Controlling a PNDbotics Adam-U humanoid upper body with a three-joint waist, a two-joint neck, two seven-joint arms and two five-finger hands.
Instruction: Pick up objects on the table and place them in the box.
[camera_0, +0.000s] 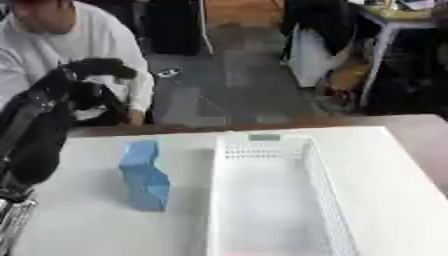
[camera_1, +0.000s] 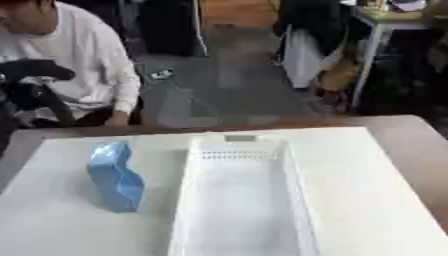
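A light blue wavy-sided block (camera_0: 145, 176) stands upright on the white table, just left of the white slatted box (camera_0: 262, 150). Nothing shows inside the box. My left arm rises from the lower left, and my left hand (camera_0: 94, 69) hangs high above the table's far left edge, well up and left of the block. Its fingers droop relaxed and hold nothing. My right hand shows in neither view.
The white tabletop (camera_0: 385, 165) lies on a brown table whose edge (camera_1: 411, 130) shows at the right. A person in a white top (camera_1: 83, 60) sits behind the far left edge. Chairs and a desk stand on the floor beyond.
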